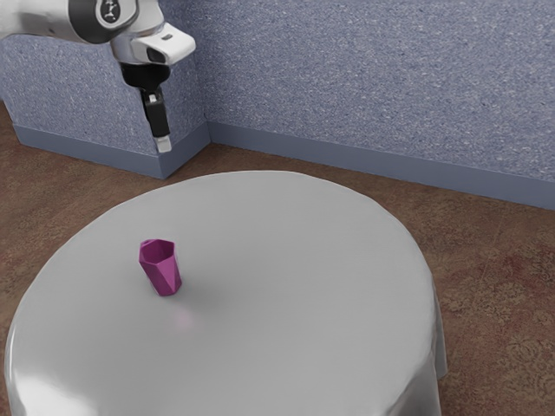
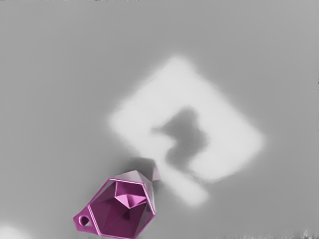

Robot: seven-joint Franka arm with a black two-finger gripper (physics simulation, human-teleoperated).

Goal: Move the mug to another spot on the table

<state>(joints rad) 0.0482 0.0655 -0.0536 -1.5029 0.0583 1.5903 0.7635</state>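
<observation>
A purple faceted mug (image 1: 160, 267) stands upright on the round grey table (image 1: 312, 251), toward the exterior view's left. My gripper (image 1: 162, 144) hangs high above the table's far left edge, well above and behind the mug, pointing down and holding nothing. In the wrist view the mug (image 2: 122, 209) is seen from above, with its open mouth and a small handle on one side, standing on the grey tabletop (image 2: 60, 74) beside a bright square reflection.
The table's cloth drapes over its rim (image 1: 429, 347) at the exterior view's right. A blue-grey wall (image 1: 364, 78) with a baseboard runs behind, and brown floor (image 1: 494, 277) surrounds the table.
</observation>
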